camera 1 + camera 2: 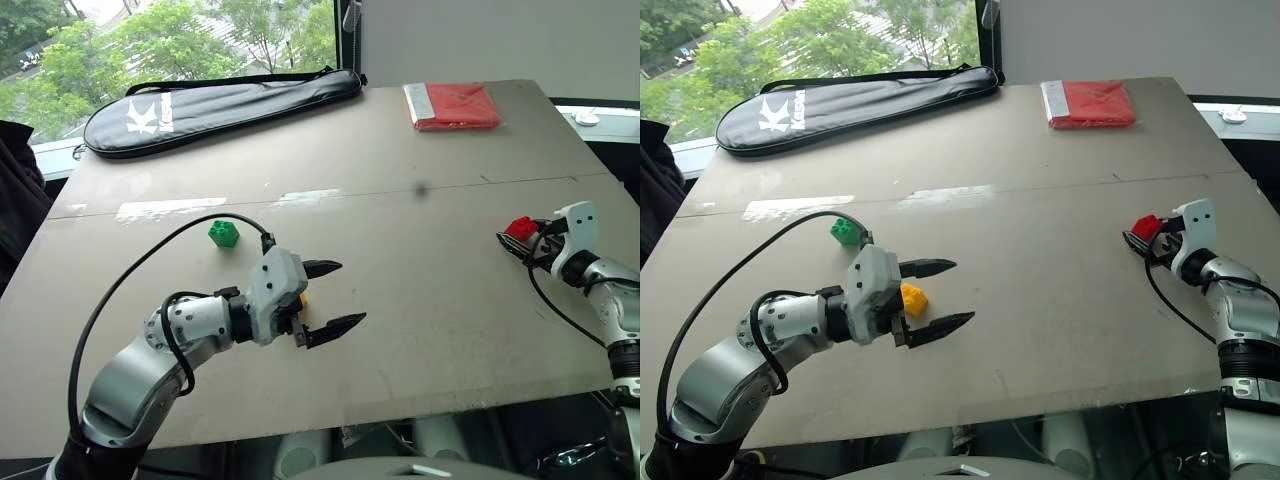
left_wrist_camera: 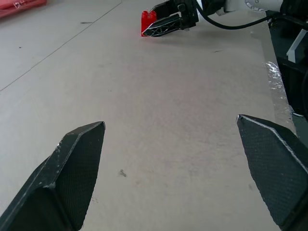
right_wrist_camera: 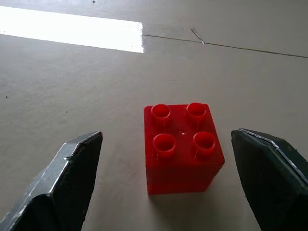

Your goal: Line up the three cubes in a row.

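Note:
The red cube (image 3: 182, 147) sits on the table (image 1: 420, 310) at the right, between the fingers of my right gripper (image 1: 514, 240), which stands open with a gap on each side of it. At the left the green cube (image 1: 224, 234) rests alone. My left gripper (image 1: 963, 291) hovers open in front of the green cube. The yellow cube (image 1: 913, 297) lies on the table beneath it, near the base of the fingers and partly hidden, not held. In the left wrist view the red cube (image 2: 148, 21) and the right gripper (image 2: 168, 17) show far across the board.
A black racket bag (image 1: 220, 105) lies along the table's far left edge. A flat red packet (image 1: 452, 105) lies at the far right. A seam (image 1: 330, 190) runs across the tabletop. The front edge (image 1: 400, 410) is close below both arms.

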`<action>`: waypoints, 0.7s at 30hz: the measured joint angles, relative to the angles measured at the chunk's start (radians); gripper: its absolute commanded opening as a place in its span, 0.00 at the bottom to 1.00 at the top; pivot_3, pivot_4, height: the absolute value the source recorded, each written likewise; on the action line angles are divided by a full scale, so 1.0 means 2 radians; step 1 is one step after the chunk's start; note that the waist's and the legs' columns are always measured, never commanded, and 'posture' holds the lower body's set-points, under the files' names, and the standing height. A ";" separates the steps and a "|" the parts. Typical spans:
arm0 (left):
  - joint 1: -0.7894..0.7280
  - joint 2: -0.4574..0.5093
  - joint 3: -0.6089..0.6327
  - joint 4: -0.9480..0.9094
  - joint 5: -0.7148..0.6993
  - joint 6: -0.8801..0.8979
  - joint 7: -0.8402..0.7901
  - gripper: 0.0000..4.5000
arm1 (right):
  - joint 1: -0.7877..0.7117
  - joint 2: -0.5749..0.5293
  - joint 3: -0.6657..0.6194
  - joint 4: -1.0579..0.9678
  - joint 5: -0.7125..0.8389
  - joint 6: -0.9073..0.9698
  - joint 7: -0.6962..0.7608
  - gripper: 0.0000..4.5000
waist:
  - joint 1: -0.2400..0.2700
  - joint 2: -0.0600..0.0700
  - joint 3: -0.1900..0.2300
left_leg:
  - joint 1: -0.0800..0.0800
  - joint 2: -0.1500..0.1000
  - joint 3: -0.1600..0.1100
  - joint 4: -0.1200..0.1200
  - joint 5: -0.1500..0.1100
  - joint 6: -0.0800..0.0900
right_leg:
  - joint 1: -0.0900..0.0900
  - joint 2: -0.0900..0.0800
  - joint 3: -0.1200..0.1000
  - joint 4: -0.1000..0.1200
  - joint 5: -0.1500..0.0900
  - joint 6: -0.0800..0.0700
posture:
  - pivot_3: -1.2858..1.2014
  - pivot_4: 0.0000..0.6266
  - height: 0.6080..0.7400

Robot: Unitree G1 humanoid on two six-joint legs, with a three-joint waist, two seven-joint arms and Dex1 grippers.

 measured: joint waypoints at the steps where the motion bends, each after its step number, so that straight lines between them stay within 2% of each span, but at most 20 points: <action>1: -0.001 0.001 -0.001 -0.001 -0.001 0.004 0.000 1.00 | 0.000 0.000 0.000 0.000 -0.002 0.000 -0.001 0.61 | 0.000 0.000 0.000 | 0.000 0.000 0.000 0.000 0.000 0.000 | 0.000 0.000 0.000 0.000 0.000 0.000 | 0.52 0.24 0.70; 2: -0.002 0.002 -0.001 -0.002 -0.003 0.007 0.000 1.00 | 0.000 0.000 0.000 0.000 -0.003 0.000 -0.002 0.50 | 0.000 0.000 0.000 | 0.000 0.000 0.000 0.000 0.000 0.000 | 0.000 0.000 0.000 0.000 0.000 0.000 | 0.52 0.24 0.70; 3: -0.006 0.005 -0.001 -0.003 -0.005 0.011 -0.001 1.00 | 0.000 0.001 0.000 -0.001 -0.003 0.000 -0.004 0.34 | 0.000 0.000 0.000 | 0.000 0.000 0.000 0.000 0.000 0.000 | 0.000 0.000 0.000 0.000 0.000 0.000 | 0.52 0.24 0.70; 4: -0.007 0.005 -0.001 -0.003 -0.006 0.012 -0.001 1.00 | 0.001 0.002 0.000 -0.003 -0.003 0.000 -0.005 0.30 | 0.000 0.000 0.000 | 0.000 0.000 0.000 0.000 0.000 0.000 | 0.000 0.000 0.000 0.000 0.000 0.000 | 0.52 0.24 0.70; 8: -0.008 0.012 -0.001 -0.003 -0.007 0.013 -0.007 1.00 | 0.027 0.017 -0.001 -0.058 -0.002 0.014 -0.017 0.30 | 0.000 0.000 0.000 | 0.000 0.000 0.000 0.000 0.000 0.000 | 0.000 0.000 0.000 0.000 0.000 0.000 | 0.52 0.24 0.70; 12: -0.023 0.016 -0.004 0.011 -0.003 0.009 -0.022 1.00 | 0.078 0.062 0.008 -0.194 -0.001 0.060 -0.073 0.30 | 0.000 0.000 0.000 | 0.000 0.000 -0.001 0.000 0.000 0.000 | 0.000 0.001 0.000 0.000 0.000 0.000 | 0.52 0.24 0.70; 15: -0.038 0.017 -0.006 0.033 0.006 0.000 -0.034 1.00 | 0.117 0.085 0.048 -0.290 -0.005 0.069 -0.084 0.30 | 0.000 0.000 0.000 | 0.000 0.001 -0.001 0.000 0.000 0.000 | 0.000 0.001 0.000 0.000 0.000 0.000 | 0.52 0.24 0.70; 18: -0.044 0.018 -0.008 0.059 0.017 -0.014 -0.052 1.00 | 0.144 0.084 0.079 -0.347 0.006 0.070 -0.055 0.30 | 0.000 0.000 0.000 | 0.000 0.001 0.000 0.000 0.000 0.000 | 0.000 0.001 0.000 0.000 -0.001 0.000 | 0.52 0.24 0.70; 21: -0.051 0.020 -0.013 0.085 0.032 -0.034 -0.074 1.00 | 0.145 0.038 0.117 -0.347 0.014 0.042 0.041 0.30 | 0.000 0.000 0.000 | 0.000 0.000 0.000 0.000 0.000 0.000 | 0.000 0.001 0.000 0.000 -0.002 0.001 | 0.52 0.24 0.70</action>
